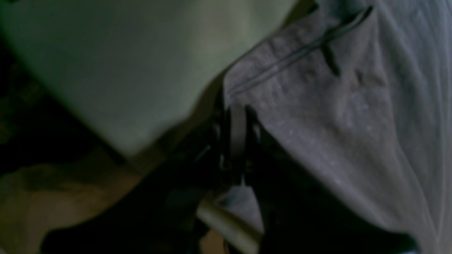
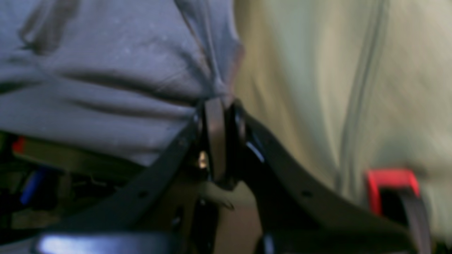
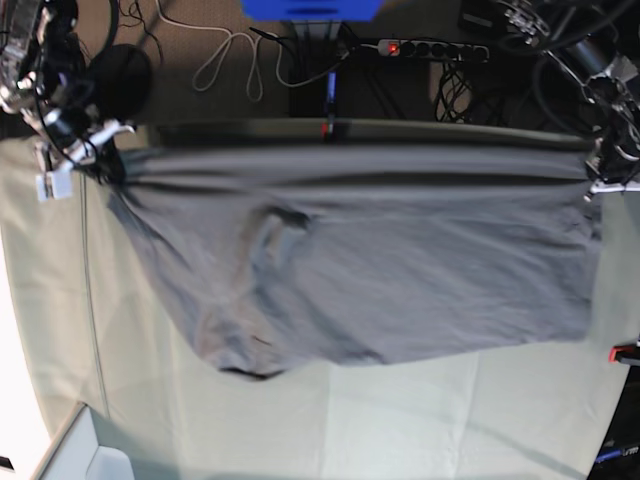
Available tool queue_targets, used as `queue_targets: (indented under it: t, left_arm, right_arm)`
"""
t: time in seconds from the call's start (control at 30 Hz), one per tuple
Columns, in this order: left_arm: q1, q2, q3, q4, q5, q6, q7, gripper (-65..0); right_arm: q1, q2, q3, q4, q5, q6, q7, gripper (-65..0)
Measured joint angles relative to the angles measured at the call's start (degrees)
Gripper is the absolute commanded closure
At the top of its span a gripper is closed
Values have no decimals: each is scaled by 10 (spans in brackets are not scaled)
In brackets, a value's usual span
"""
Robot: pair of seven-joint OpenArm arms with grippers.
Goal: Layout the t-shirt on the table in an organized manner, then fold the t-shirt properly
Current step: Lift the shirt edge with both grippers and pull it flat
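Observation:
The grey t-shirt [image 3: 370, 270] hangs stretched wide between my two grippers over the far part of the pale green table [image 3: 400, 420], and its lower edge drapes onto the cloth. In the base view my right gripper [image 3: 105, 165] is at the left, shut on one corner of the t-shirt. My left gripper [image 3: 598, 182] is at the right, shut on the other corner. The left wrist view shows the left gripper [image 1: 237, 118] pinching a hemmed edge of the t-shirt [image 1: 335, 106]. In the right wrist view the right gripper [image 2: 219, 102] pinches bunched fabric of the t-shirt [image 2: 106, 88].
A red clamp [image 3: 625, 352] grips the table's right edge, and another clamp [image 2: 388, 183] shows in the right wrist view. Beyond the far edge lie a power strip [image 3: 430, 48], cables [image 3: 235, 55] and a blue object [image 3: 310, 8]. A pale box [image 3: 90, 455] sits at the bottom left.

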Motion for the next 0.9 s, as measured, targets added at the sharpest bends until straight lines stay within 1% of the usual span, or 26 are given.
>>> queue_targets:
  t: [0.03,0.1,0.17,0.3,0.37,0.47,0.6,0.7,0.73,0.77,0.83,0.87,0.9]
  left_arm:
    - [0,9,-1,16,2,1,17,0]
    - [7,24,-1,51,3,1,38,0]
    - [18,31,0,92,2,1,55,0]
    - [46,47,-2,153,0,-2,54,0]
    - [56,54,-2,159,0,-2,55,0]
    - [62,53,-5,158,1,-2,59,0]
    - [62,53,-29,158,-1,-2,59,0]
    - [63,53,-31,159,-1,-2,59,-3]
    - [63,53,-30,160,-1,-2,64,-17]
    - [63,54,-30,162,-1,-2,64,-45]
    - [62,53,-30,162,0,-2,62,-138]
    - [62,51,-30,162,0,-2,61,-206]
    - [63,50,-30,163,3,-2,61,-253]
  right_arm:
    - [-10,-2,1,6,-1,0,-1,0]
    - [-21,-17,9,17,0,0,1,0]
    - [-26,-26,21,21,0,0,1,0]
    - [-48,-30,39,24,1,0,6,0]
    - [-60,-33,39,22,-1,0,5,0]
    - [-73,-33,39,21,-1,0,5,0]
    - [-73,-33,35,21,0,0,5,0]
    - [-71,-33,35,21,0,0,3,0]
    - [-71,-33,35,21,-1,0,2,-13]
    - [-71,-31,35,22,0,0,1,-50]
    - [-70,-28,35,23,-1,0,1,-148]
    - [-70,-22,35,23,-2,0,0,-210]
    - [-70,-17,35,24,-12,0,1,-264]
